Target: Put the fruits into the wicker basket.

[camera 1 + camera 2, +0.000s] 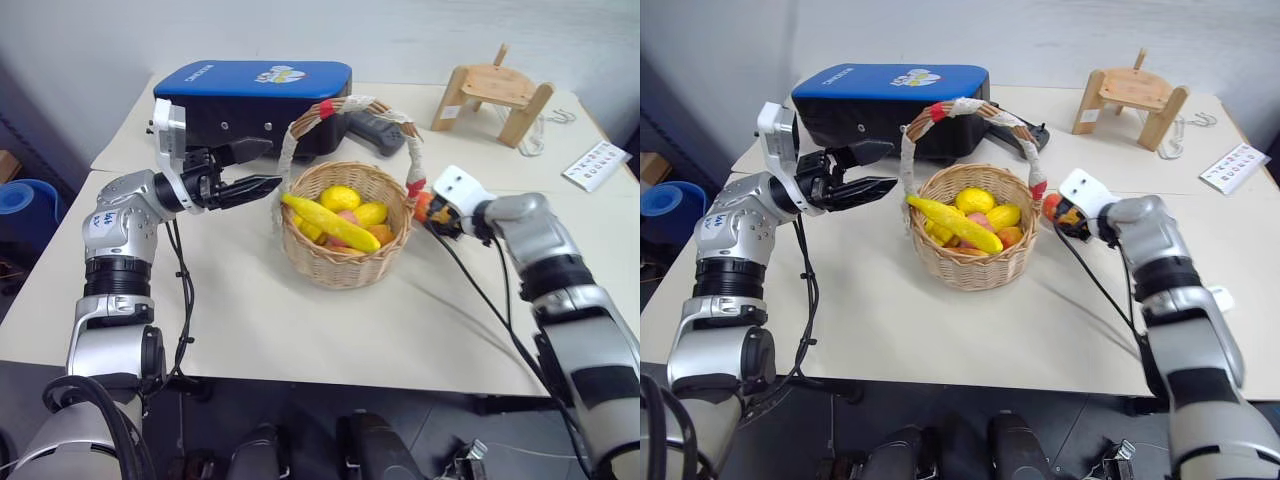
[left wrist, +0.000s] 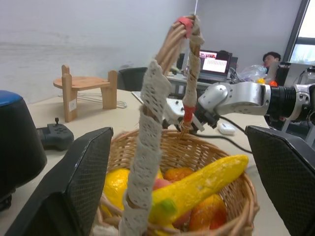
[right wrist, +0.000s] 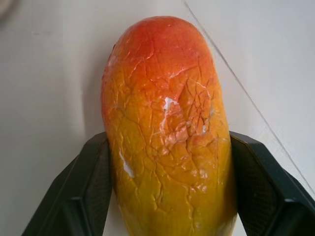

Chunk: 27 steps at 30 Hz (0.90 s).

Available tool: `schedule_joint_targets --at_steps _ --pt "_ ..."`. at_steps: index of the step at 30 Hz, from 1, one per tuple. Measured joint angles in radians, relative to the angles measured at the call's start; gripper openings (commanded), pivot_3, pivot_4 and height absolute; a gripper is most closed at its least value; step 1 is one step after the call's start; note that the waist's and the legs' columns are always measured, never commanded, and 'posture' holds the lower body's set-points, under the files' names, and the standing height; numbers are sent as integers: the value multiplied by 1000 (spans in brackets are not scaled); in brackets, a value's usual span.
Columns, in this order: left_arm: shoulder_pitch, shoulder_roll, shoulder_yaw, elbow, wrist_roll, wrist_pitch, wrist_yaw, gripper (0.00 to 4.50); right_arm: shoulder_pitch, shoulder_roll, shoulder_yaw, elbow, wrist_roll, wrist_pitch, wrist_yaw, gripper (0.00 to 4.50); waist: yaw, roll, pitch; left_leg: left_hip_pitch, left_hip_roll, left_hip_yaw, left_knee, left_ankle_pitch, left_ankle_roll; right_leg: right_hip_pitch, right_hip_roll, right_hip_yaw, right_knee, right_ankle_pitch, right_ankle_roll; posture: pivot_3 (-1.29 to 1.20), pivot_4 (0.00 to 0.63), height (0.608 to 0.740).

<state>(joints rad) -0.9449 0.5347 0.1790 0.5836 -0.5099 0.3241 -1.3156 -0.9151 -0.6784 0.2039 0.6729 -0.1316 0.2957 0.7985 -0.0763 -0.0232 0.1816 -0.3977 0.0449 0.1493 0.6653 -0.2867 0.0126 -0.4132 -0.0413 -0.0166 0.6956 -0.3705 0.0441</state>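
A pale table point(image 1: 300, 330) is seen, bare along its near edge. Toward the middle of it, the wicker basket point(image 1: 345, 262) is set upright, its tall arched handle point(image 1: 350, 105) wrapped in whitish cloth with red at the ends. Inside the basket a curved yellow banana point(image 1: 330, 224) is laid across the other fruits: a round yellow fruit point(image 1: 340, 197) at the far side, a smaller yellow one point(image 1: 370, 213) to its right, a pink peach point(image 1: 346, 217) partly hidden under the banana, and an orange piece point(image 1: 381, 235) against the right wall.

Just left of the basket, the left gripper point(image 1: 262, 186) is held above the table, pointing right toward the handle's left end; its two black fingers are spread wide apart and nothing is held between them.

Just right of the basket, near the red end of the handle, the right gripper point(image 1: 424, 208) is seen with its fingers closed against the two sides of the red-orange-yellow mango point(image 3: 167, 132), which stands lengthwise between them over the table top, outside the basket.

Farther back, a blue-topped black case point(image 1: 250, 100) is placed behind the basket, with a dark game controller point(image 1: 375, 130) beside it to the right. At the far right, a small wooden stool point(image 1: 495, 95) and a printed card point(image 1: 598, 163) are seen.
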Motion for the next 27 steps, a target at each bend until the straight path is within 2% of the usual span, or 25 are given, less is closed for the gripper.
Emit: schedule_joint_targets --at_steps 3,6,8,11,13,17,22,26,27 --pt "72 45 3 -79 -21 35 -61 4500 226 -165 -125 -341 124 11 149 2811 19 1 1 -2 0 -1 -1 0 0 -1 0 -1 -1 0 0 0 150 740" --pt "133 107 -8 -150 -23 45 -128 4500 433 -273 -269 -635 279 56 288 2811 22 1 1 0 1 -2 -1 -1 -1 1 2 -1 -5 0 0 0 150 740" --pt "175 135 -16 -196 -23 43 -168 4500 547 -284 -365 -819 407 128 341 2811 20 1 1 6 2 -1 -1 -1 -1 7 2 0 -6 0 0 0 150 740" --pt "217 146 -30 -251 -23 42 -184 4500 607 -284 -448 -1031 585 279 344 2811 19 0 1 14 2 -1 -1 -1 -1 17 2 0 -7 0 -1 0 150 740" --pt "237 151 -21 -269 -24 40 -179 4500 568 -263 -451 -1160 701 391 286 2811 17 0 1 17 2 -2 -2 -1 -2 20 1 0 -7 0 -1 0 150 740" --pt "273 139 -1 -308 -34 32 -135 4500 364 -91 -321 -1299 808 589 57 2811 16 -2 1 19 2 -2 -3 -2 -3 20 1 0 -6 0 -2 0 150 740" --pt "302 127 5 -344 -41 45 -76 4500 167 105 -150 -1178 716 763 -232 2811 21 -2 1 11 1 -2 -1 -1 -1 12 0 -1 -6 0 -3 0 150 740" --pt "317 123 10 -358 -51 58 -43 4500 93 164 -66 -1065 598 763 -357 2811 25 -2 1 2 0 -2 -1 -1 0 3 -1 -1 -5 0 -2 0 150 740" --pt "323 118 11 -367 -56 69 -34 4500 79 174 -47 -1038 567 770 -387 3160 24 -2 1 1 0 -2 -1 -1 0 3 -1 -1 -5 0 -2 0 150 740"
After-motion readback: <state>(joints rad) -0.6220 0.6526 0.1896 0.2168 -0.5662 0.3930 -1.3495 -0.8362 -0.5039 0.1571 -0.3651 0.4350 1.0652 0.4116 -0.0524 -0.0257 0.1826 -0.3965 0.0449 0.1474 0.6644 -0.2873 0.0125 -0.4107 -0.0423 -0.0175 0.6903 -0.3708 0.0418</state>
